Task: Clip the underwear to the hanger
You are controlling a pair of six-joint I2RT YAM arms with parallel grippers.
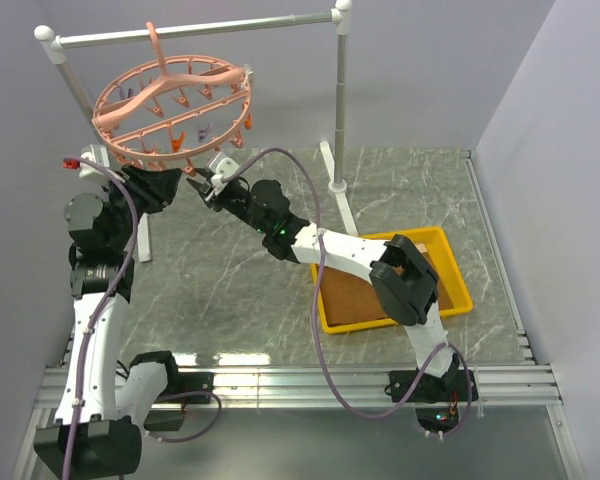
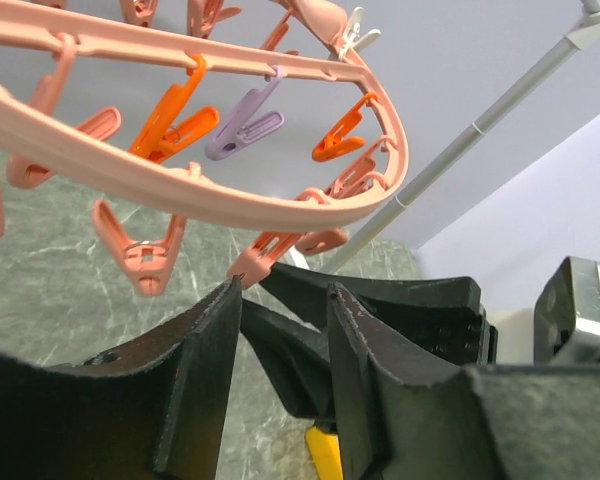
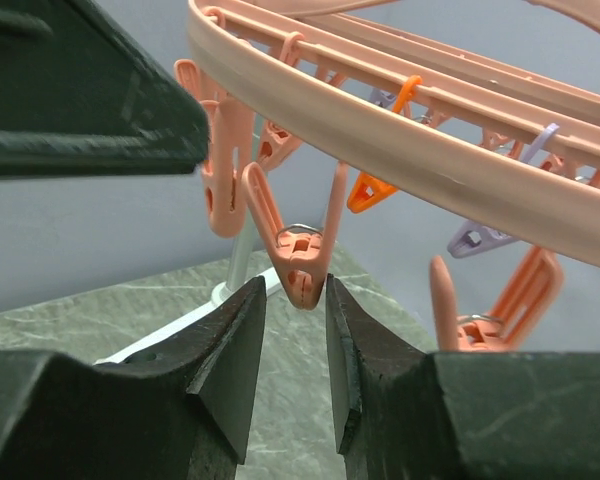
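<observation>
1. Underwear (image 1: pixel 355 295) is lying flat in the yellow tray (image 1: pixel 458 285) on the counter (image 1: pixel 230 290), well apart from both arms, so nobody's got cloth in hand yet.
2. Right fingers (image 3: pixel 235 350) are a little apart, sitting either side of the bottom tip of a pink clip (image 3: pixel 300 262) dangling off the hanger (image 1: pixel 170 105) rim. It doesn't look squeezed, and I can't say they're touching it.
3. Left fingers (image 2: pixel 205 360) are partly open with nothing in them, just under the same rim and right beside the right ones.
4. My take: that low tip looks like the biting end, so pinching there won't open it. I'd go higher, onto the splayed handles above the spring, and squeeze slowly. The hanger only hangs off the rail (image 1: pixel 200 28) and will probably swing.
5. One arm has to go fetch the garment by an edge.
</observation>
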